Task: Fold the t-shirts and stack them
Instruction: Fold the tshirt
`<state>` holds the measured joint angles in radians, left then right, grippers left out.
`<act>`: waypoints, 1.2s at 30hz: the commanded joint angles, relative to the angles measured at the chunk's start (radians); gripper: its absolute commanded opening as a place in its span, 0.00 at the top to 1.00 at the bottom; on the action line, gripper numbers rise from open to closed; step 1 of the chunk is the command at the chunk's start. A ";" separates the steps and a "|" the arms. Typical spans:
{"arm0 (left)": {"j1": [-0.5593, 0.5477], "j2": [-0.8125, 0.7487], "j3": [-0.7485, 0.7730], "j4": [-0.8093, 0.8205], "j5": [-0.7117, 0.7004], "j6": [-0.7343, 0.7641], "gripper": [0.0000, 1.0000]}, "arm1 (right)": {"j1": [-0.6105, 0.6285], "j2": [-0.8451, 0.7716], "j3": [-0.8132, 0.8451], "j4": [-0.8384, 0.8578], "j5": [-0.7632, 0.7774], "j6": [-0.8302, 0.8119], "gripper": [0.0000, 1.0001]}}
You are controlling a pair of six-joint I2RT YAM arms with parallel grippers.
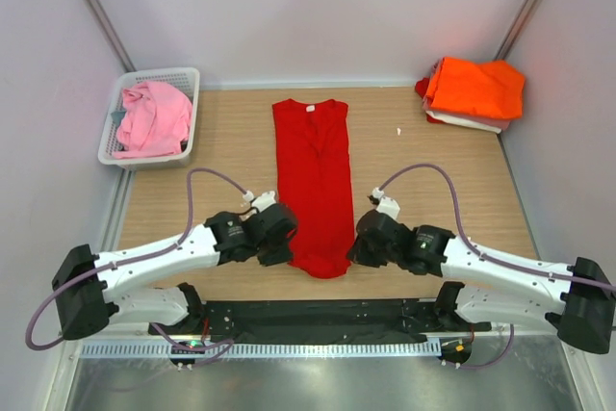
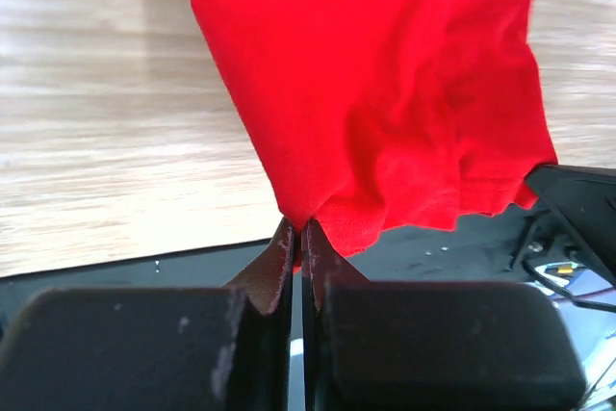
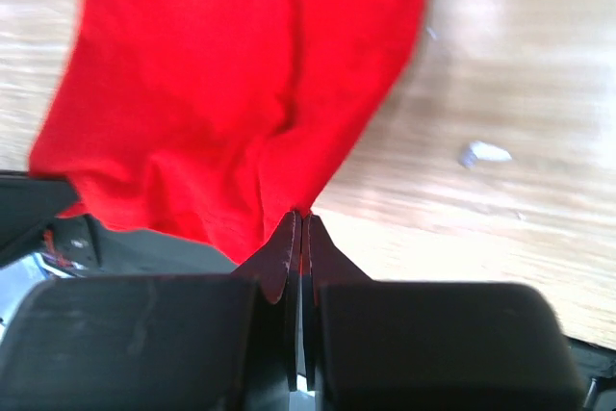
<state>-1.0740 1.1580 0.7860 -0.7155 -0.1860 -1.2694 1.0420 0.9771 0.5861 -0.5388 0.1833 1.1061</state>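
Note:
The red t-shirt (image 1: pixel 314 180) lies as a long narrow strip down the middle of the wooden table, collar at the far end. My left gripper (image 1: pixel 286 244) is shut on its near left hem corner, seen in the left wrist view (image 2: pixel 299 228) with red cloth (image 2: pixel 385 93) hanging from the tips. My right gripper (image 1: pixel 352 245) is shut on the near right hem corner, seen in the right wrist view (image 3: pixel 301 216) under the cloth (image 3: pixel 231 93). An orange t-shirt (image 1: pixel 475 89) lies folded on a stack at the far right. A pink t-shirt (image 1: pixel 151 118) is bunched in a basket.
A white mesh basket (image 1: pixel 184 76) stands at the far left. White cloth (image 1: pixel 472 124) shows under the orange stack. A small white scrap (image 1: pixel 399 131) lies on the table, also in the right wrist view (image 3: pixel 481 153). A black mat (image 1: pixel 318 315) runs along the near edge.

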 commanded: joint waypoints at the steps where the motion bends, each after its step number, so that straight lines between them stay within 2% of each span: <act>1: 0.054 0.045 0.128 -0.128 -0.055 0.094 1.00 | -0.020 0.049 0.153 -0.059 0.090 -0.104 0.99; 5: 0.150 0.094 0.221 -0.150 -0.024 0.192 1.00 | -0.101 0.159 0.254 -0.053 0.075 -0.201 0.99; 7: 0.219 0.126 0.265 -0.159 -0.009 0.255 1.00 | -0.181 0.195 0.303 -0.037 0.047 -0.244 0.99; 12: 0.351 0.262 0.407 -0.151 0.049 0.375 1.00 | -0.296 0.328 0.406 -0.009 -0.007 -0.368 0.99; 20: 0.468 0.459 0.578 -0.147 0.105 0.496 1.00 | -0.425 0.498 0.552 0.025 -0.071 -0.472 0.99; 30: 0.568 0.630 0.723 -0.136 0.158 0.564 1.00 | -0.522 0.679 0.704 0.048 -0.126 -0.542 0.99; 36: 0.637 0.804 0.846 -0.127 0.232 0.590 1.00 | -0.572 0.855 0.828 0.062 -0.136 -0.566 0.99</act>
<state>-0.4747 1.8927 1.5585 -0.8486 -0.0086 -0.7200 0.4950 1.7626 1.3251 -0.5167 0.0574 0.5785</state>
